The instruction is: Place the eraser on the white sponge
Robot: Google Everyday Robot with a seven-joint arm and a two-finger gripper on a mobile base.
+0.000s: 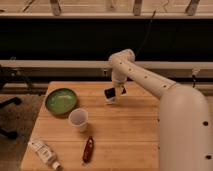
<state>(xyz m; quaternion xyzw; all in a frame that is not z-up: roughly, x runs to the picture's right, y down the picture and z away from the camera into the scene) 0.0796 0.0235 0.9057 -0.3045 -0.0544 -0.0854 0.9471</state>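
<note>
My gripper (111, 93) hangs from the white arm over the back middle of the wooden table (125, 135). It is shut on the eraser (108, 93), a small flat black block held on edge. Directly under the eraser is a whitish block, the white sponge (110, 100), lying on the table. The eraser's lower edge is at the sponge's top; I cannot tell whether they touch.
A green bowl (61, 100) sits at the back left. A white cup (78, 119) stands in front of it. A dark red pocket-knife-like object (88, 149) and a white tube (43, 151) lie near the front left edge.
</note>
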